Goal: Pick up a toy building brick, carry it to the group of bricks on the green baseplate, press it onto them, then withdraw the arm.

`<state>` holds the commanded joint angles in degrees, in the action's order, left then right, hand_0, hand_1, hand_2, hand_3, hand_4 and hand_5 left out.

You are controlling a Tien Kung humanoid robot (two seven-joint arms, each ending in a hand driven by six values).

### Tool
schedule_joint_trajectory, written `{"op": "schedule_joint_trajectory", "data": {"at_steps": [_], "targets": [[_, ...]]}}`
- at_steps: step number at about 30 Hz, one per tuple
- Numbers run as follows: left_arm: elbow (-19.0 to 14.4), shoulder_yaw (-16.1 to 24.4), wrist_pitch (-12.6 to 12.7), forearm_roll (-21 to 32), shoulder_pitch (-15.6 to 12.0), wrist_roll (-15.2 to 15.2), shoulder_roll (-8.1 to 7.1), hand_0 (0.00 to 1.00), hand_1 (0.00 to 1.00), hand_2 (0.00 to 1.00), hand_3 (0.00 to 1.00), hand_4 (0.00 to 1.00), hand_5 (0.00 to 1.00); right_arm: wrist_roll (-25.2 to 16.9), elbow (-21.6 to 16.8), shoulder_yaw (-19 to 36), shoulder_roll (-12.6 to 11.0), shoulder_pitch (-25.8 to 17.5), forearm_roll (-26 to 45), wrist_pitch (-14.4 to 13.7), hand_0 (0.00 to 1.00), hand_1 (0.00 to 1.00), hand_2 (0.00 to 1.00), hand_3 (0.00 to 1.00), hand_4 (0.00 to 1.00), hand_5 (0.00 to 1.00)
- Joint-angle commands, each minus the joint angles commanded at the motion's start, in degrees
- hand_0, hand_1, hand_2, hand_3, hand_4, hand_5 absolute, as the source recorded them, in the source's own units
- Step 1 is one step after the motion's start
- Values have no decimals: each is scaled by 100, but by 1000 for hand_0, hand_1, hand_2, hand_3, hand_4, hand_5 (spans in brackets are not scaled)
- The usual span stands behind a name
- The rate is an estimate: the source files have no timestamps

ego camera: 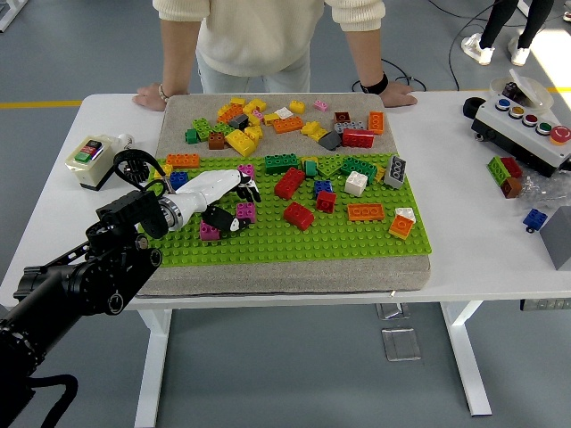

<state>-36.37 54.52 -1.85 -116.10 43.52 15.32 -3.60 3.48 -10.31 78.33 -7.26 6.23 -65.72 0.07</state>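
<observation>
Judging from the layout, the task stands at its grasp stage: no brick is lifted yet, and carrying, pressing and withdrawal all remain. The left hand (223,198), white-shelled with black fingertips on a black arm, lies low over the left part of the flat green studded baseplate (357,236). Its fingers are partly curled, thumb below and the others above, closing around a small magenta plastic brick (245,211) that sits on the baseplate; firm contact cannot be confirmed. A second magenta brick (209,232) rests just beside the palm. The likely target group, a red rectangular brick (298,215) with neighbouring blocks, lies near, to the right. A person's hand (147,98) rests on the white table (80,214).
</observation>
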Motion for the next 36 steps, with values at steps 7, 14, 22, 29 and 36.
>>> {"op": "schedule_joint_trajectory", "data": {"at_steps": [7, 14, 22, 29, 36], "targets": [[2, 1, 58, 15, -15, 48, -7, 611, 585, 561, 538, 618, 2, -5, 0, 4, 4, 3, 1, -5, 752, 677, 725, 656, 910, 484], [-50, 56, 61, 62, -16, 57, -26, 603, 577, 558, 531, 602, 2, 0, 0, 13, 0, -3, -6, 1, 751, 677, 725, 656, 910, 484], [-203, 123, 43, 0, -73, 46, -73, 605, 579, 559, 533, 611, 2, 2, 0, 10, 1, -7, -11, -2, 752, 677, 725, 655, 910, 484], [-490, 202, -3, -106, -155, 16, -219, 609, 582, 561, 533, 621, 2, -2, 0, 20, -2, -31, -21, 1, 752, 676, 725, 655, 910, 483], [-593, 235, -27, -163, -202, 5, -361, 601, 576, 560, 532, 611, 2, -5, 0, 30, 0, -33, -19, -2, 752, 677, 725, 655, 910, 483]]}}
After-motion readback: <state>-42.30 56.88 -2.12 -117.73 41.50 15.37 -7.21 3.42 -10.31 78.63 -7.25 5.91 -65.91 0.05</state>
